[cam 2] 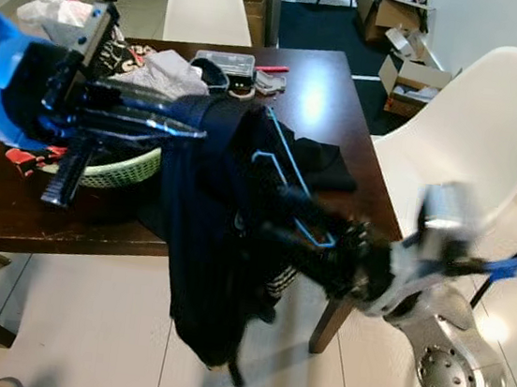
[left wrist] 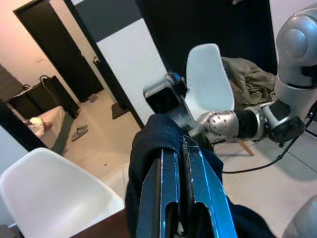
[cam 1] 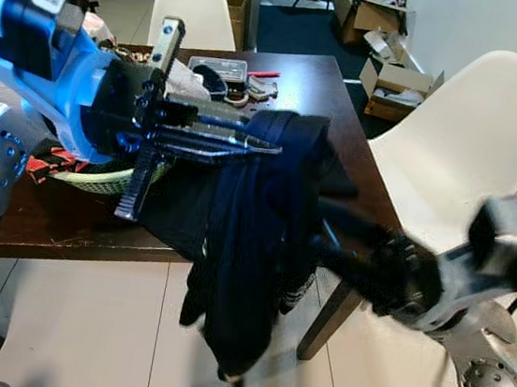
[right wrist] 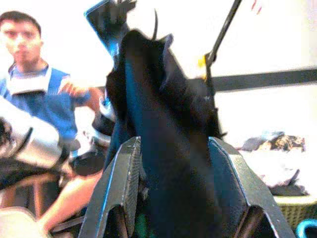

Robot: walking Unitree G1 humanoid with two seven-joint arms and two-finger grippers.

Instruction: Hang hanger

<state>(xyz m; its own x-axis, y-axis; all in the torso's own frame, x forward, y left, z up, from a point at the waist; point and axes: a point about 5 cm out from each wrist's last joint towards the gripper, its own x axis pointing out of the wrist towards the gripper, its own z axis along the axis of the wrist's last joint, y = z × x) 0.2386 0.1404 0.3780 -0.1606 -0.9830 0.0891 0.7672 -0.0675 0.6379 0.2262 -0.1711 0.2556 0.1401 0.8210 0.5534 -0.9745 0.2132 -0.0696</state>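
A dark navy garment [cam 1: 253, 240] hangs in the air off the table's front edge. My left gripper [cam 1: 264, 145] reaches in from the left, level with the table, and is shut on the garment's top fold; in the left wrist view the cloth [left wrist: 158, 139] drapes over the closed fingers. A thin blue wire hanger [cam 2: 290, 186] lies slanted against the garment, its lower end near my right gripper [cam 2: 327, 249]. That gripper comes in blurred from the right. In the right wrist view its fingers [right wrist: 124, 188] stand wide apart with the dark cloth [right wrist: 168, 148] between them.
The dark wooden table [cam 1: 320, 78] carries a green basket [cam 1: 100, 179], a plastic box [cam 1: 219, 66] and small clutter. One white chair [cam 1: 473, 135] stands close on the right, another [cam 1: 195, 6] behind the table. Cardboard boxes [cam 1: 386, 77] lie beyond. A person in blue [right wrist: 29, 84] is nearby.
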